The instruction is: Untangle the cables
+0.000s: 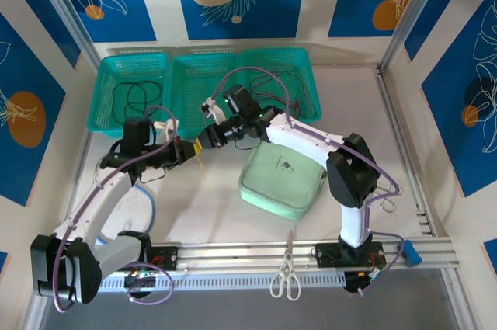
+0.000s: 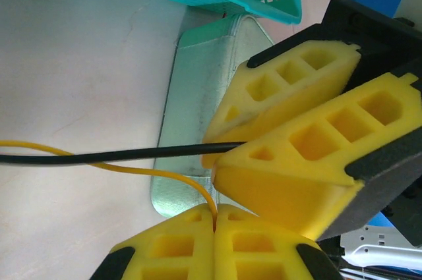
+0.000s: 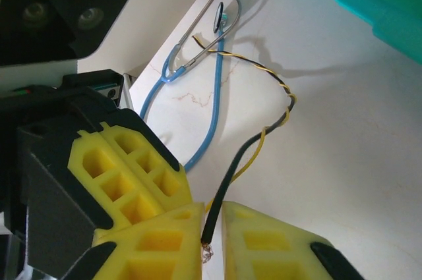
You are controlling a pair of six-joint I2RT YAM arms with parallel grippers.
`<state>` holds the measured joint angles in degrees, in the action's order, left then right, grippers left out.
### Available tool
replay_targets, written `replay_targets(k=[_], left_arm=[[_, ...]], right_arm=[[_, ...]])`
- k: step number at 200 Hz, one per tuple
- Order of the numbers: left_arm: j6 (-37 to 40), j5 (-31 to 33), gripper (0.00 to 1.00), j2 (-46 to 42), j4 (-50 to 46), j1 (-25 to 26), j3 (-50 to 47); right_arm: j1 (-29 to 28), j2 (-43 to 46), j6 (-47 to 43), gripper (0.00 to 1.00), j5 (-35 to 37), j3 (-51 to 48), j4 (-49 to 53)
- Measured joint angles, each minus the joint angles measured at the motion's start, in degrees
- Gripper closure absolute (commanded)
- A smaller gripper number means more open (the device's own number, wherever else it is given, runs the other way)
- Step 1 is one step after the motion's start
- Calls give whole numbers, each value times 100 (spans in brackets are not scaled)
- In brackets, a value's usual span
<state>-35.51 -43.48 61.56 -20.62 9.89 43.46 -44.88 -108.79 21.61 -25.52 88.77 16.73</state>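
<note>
Two of the cables, one black and one yellow, are twisted together farther out over the white table. My right gripper is closing on the bare-tipped end of the black cable. My left gripper is shut on the yellow cable, which curves off to the left under the black cable. Both grippers meet tip to tip at mid-table, the left beside the right. More cables lie in the left basket and the right basket.
Three teal baskets line the back of the table. A pale green pouch lies right of the grippers. A light-blue stethoscope lies at the left. White scissors rest on the front rail.
</note>
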Motion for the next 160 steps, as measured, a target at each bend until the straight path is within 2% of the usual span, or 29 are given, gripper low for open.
replay_targets(k=[13,94,160], left_arm=[[0,0,100,0,0,0,0],[2,2,100,-22,-127,0,22],[2,0,100,-44,-151,0,216]], right_arm=[[0,-9,-15,100,2,4,0],[90,98,-149,100,520,-122,-4],[592,774,-164,100,914,-699,-131]])
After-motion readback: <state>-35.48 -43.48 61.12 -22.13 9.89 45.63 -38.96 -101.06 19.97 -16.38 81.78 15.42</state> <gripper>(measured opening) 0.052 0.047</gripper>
